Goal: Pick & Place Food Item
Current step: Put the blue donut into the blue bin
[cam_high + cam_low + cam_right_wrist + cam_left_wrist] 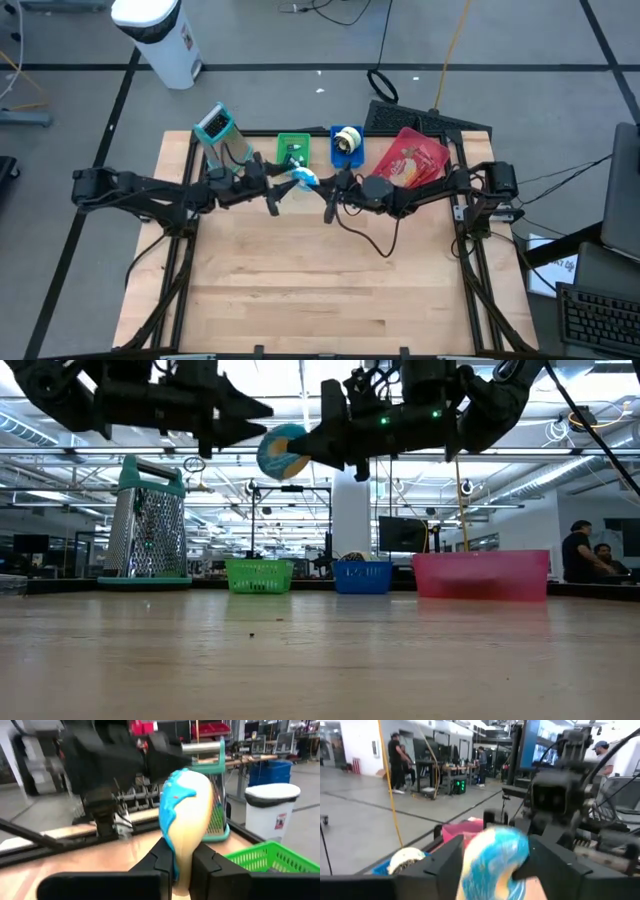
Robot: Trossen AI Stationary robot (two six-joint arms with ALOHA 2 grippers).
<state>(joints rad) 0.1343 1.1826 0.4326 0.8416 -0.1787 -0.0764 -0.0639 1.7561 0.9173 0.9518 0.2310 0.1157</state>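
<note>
The food item (pixel 303 177) is a flat round piece, cream with blue icing. It hangs high above the table's middle (pixel 283 452), between my two grippers, which face each other. My right gripper (pixel 182 870) comes from the table's right and is shut on it. My left gripper (pixel 495 870) comes from the left. It is open, with one finger (pixel 440 865) on each side of the item. My right gripper pinches the item's cream edge (pixel 183 862) between its two fingers. The fingers lie level and come from the table's right. The item stands on edge past the fingertips, lifted clear of the table. My left gripper's open fingers flank the item's blue side (pixel 492 855); I cannot tell whether they touch it.
Along the table's far edge stand a metal grater (pixel 218 130), a green basket (pixel 293 150), a blue basket (pixel 346 143) and a red bin (pixel 412 160). A white trash can (pixel 160 35) stands on the floor beyond. The near half of the wooden table (pixel 330 290) is bare.
</note>
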